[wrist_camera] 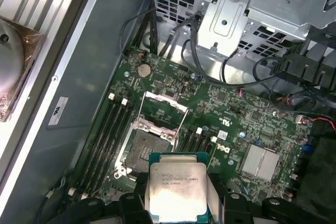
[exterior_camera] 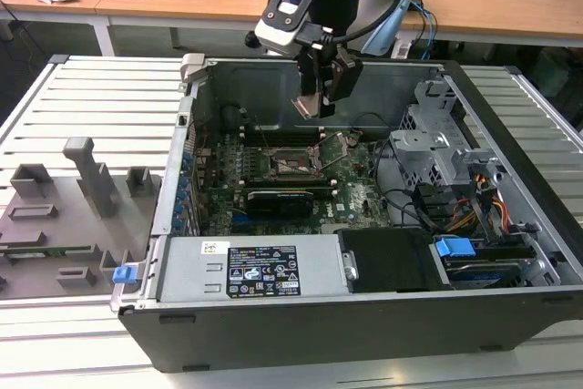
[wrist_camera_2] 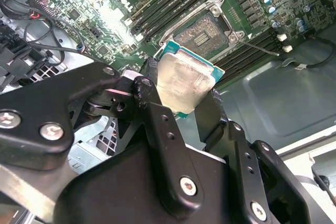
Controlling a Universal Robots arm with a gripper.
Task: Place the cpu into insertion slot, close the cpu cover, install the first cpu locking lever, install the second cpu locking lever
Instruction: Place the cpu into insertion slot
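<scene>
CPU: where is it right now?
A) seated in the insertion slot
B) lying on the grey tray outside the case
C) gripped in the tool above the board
C: in both wrist views the cpu is clamped in the tool above the motherboard, while the insertion slot lies empty.

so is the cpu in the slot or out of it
Out. The gripper holds the cpu above the board; the insertion slot is bare, the cpu cover raised open.
</scene>
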